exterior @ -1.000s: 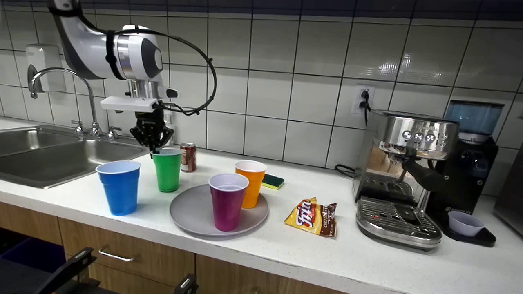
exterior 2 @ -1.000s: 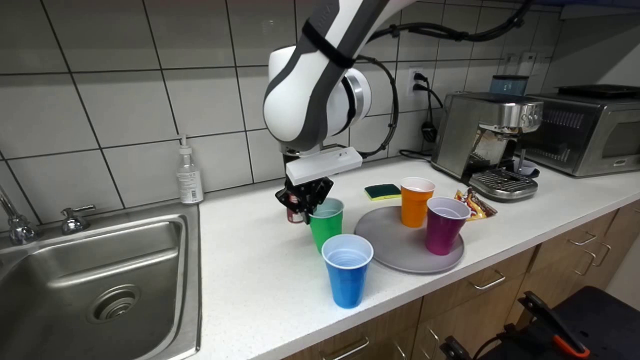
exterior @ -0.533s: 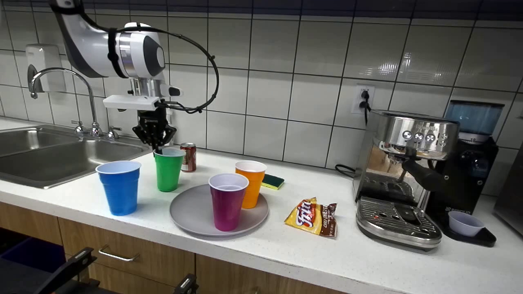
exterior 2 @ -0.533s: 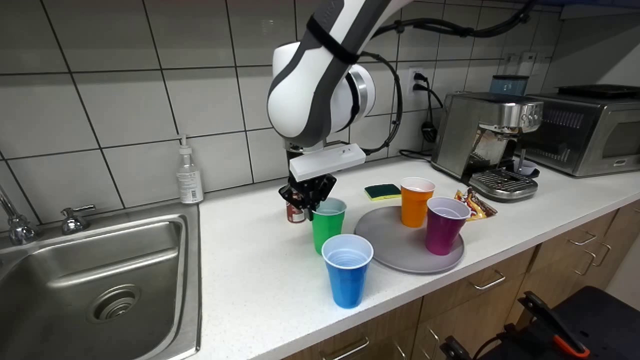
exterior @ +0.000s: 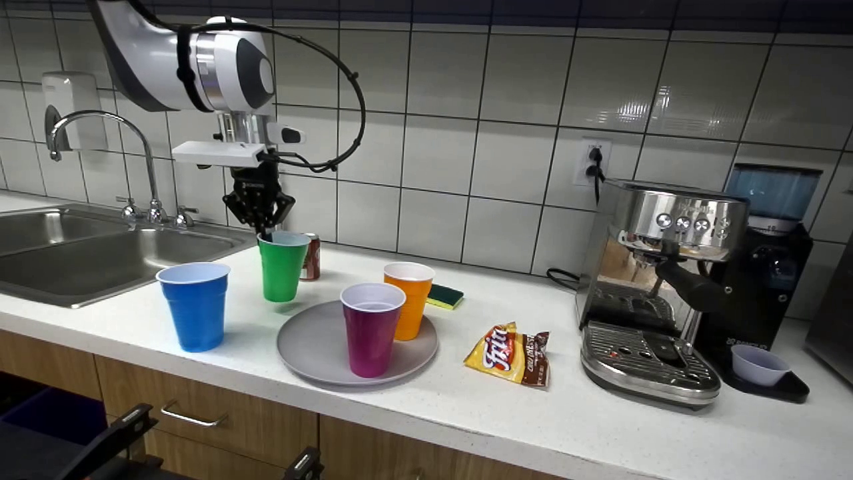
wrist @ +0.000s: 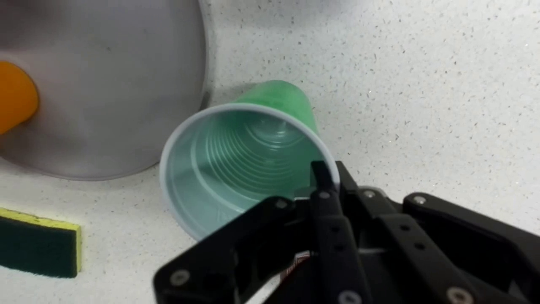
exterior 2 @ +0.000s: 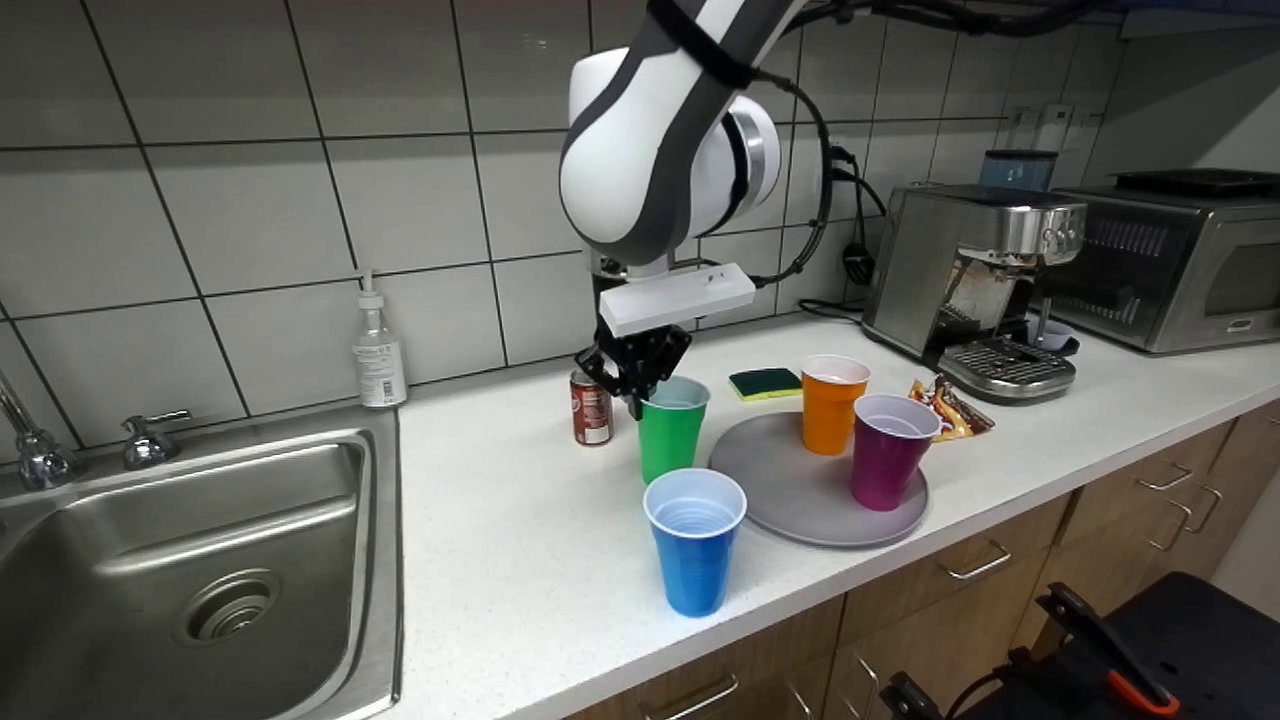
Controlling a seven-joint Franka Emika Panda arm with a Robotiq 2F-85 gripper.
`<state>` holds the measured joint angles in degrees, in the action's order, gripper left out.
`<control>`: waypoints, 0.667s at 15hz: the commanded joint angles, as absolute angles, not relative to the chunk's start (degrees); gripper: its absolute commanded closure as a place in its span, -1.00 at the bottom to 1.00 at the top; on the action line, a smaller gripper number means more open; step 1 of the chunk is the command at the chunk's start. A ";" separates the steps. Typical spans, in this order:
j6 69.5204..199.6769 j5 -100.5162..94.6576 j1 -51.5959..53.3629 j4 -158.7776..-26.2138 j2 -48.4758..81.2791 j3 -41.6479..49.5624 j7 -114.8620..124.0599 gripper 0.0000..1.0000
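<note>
My gripper (wrist: 332, 174) is shut on the rim of the green cup (wrist: 278, 96), one finger inside and one outside. The cup has a pale inside and tilts slightly. In an exterior view the green cup (exterior: 282, 270) hangs a little above the counter, with a faint green tint on the surface below. In an exterior view the gripper (exterior 2: 637, 405) is at the cup's sink-side rim. The blue cup (exterior 2: 695, 555) stands nearer the counter's front edge. A red can (exterior 2: 591, 408) stands behind the gripper; in the wrist view it is mostly hidden by the fingers.
A grey plate (exterior: 313, 347) bears a purple cup (exterior: 372, 333) and an orange cup (exterior: 412, 300). A sponge (exterior: 444, 296), a snack bag (exterior: 510, 355) and a coffee machine (exterior: 653, 300) are further along. A sink (exterior 2: 230, 560) and a soap bottle (exterior 2: 380, 350) lie on the opposite side.
The gripper and green cup have risen off the counter and shifted slightly toward the plate side and backward. More of the red can shows in an exterior view. The other things have not moved.
</note>
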<state>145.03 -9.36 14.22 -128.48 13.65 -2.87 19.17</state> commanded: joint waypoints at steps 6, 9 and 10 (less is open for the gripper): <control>145.13 -9.28 11.39 -133.53 6.50 -3.38 17.56 0.97; 144.90 -8.95 10.44 -133.86 5.80 -3.29 17.26 0.97; 144.89 -8.83 10.09 -133.90 5.66 -3.25 17.13 0.97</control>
<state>145.03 -9.34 11.70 -132.18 8.18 -2.86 18.80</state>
